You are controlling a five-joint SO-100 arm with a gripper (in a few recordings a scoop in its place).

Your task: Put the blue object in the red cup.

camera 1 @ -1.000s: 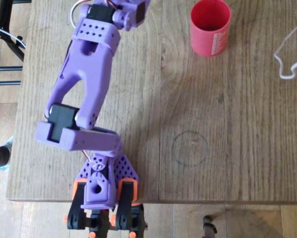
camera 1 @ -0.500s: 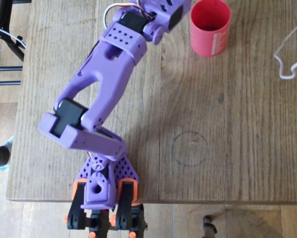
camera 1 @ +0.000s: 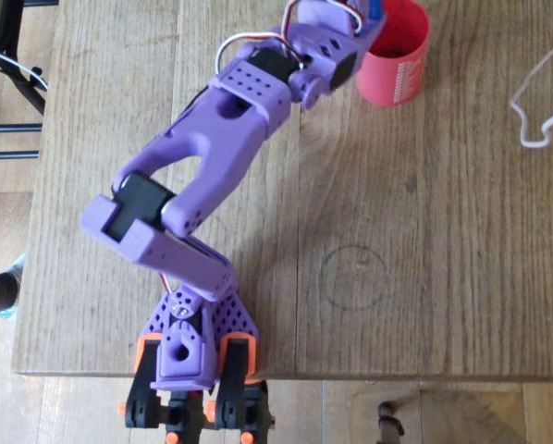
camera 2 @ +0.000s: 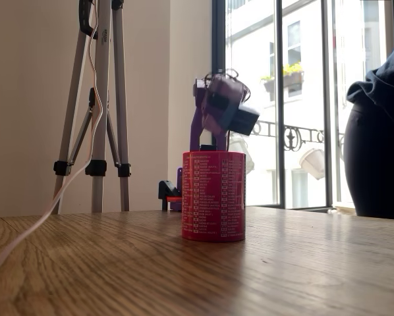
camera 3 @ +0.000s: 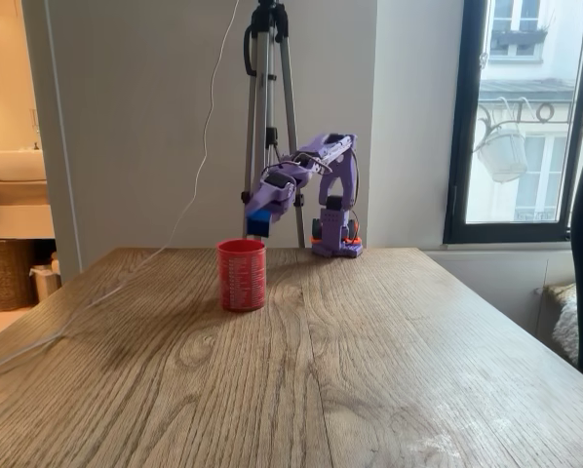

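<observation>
The tool (camera 3: 259, 226) gripped the blue object (camera 3: 259, 222) just above the red cup's (camera 3: 242, 276) rim. The cup stood upright on the bench (camera 3: 369, 361).

Purple arm (camera 1: 212, 139) (perforated), black servos, purple base.

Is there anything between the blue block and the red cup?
No, just air. In a fixed view the blue block, held in the hand, hangs right above the red cup with nothing between them.
</observation>
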